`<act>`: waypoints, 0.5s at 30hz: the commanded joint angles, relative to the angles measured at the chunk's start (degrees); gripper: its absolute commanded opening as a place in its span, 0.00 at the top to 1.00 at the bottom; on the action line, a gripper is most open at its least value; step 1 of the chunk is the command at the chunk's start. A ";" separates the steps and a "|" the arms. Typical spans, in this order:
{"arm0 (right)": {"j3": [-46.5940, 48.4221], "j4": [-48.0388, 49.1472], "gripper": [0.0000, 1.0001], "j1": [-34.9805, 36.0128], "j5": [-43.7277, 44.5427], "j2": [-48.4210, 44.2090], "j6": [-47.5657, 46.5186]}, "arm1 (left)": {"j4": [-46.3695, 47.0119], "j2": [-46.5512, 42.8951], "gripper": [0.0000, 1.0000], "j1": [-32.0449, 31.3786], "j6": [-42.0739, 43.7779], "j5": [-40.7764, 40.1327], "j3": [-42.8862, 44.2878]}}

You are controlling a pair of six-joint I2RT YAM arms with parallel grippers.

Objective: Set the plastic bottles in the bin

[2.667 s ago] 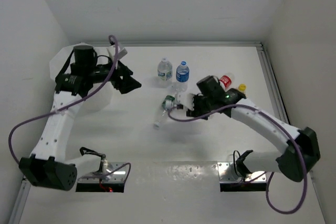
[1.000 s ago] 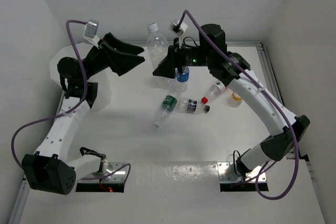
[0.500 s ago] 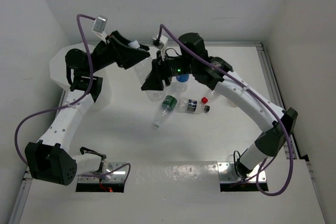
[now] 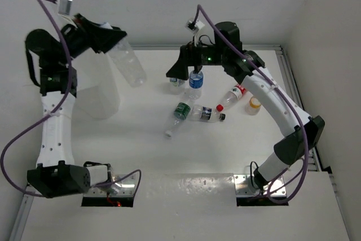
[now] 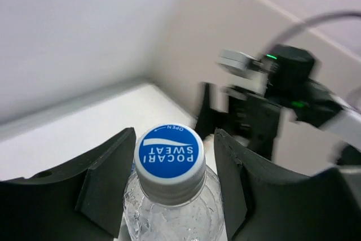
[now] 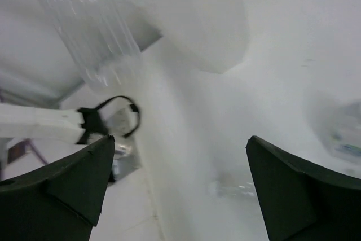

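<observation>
My left gripper [image 4: 110,36] is raised at the upper left, shut on the neck of a clear unlabelled bottle [image 4: 129,65] that slants down past the right side of the bin [image 4: 100,99]. Its blue cap [image 5: 169,158] shows between the fingers of the left gripper [image 5: 172,190] in the left wrist view. My right gripper [image 4: 181,70] hangs open and empty above the standing green-label bottle [image 4: 176,85] and blue-label bottle [image 4: 196,80]. Through the wide-apart fingers of the right gripper [image 6: 180,187] the held bottle [image 6: 90,26] shows far off.
Lying on the table are a green-label bottle [image 4: 179,112], a black-capped bottle [image 4: 207,113] and a red-label bottle [image 4: 234,96]. A short yellow-capped bottle [image 4: 255,104] stands at the right. White walls enclose the table at the back and on both sides.
The clear bottle passed from the right gripper to the left. The right jaws opened and drew back to the right. The left arm swung the bottle up and left toward the bin.
</observation>
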 commanded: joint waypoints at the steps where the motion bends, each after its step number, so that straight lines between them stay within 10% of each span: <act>1: 1.45 -3.50 0.02 -3.33 2.26 -2.05 -7.52 | -19.54 1.58 1.00 8.77 14.16 -6.49 13.01; 6: -6.00 -12.21 0.08 2.45 13.81 -2.75 -32.30 | -39.97 8.52 1.00 15.99 35.43 -27.30 27.98; 15: -24.64 -5.90 0.08 12.66 25.56 -2.75 -66.51 | -44.82 7.31 1.00 20.48 45.13 -37.71 18.95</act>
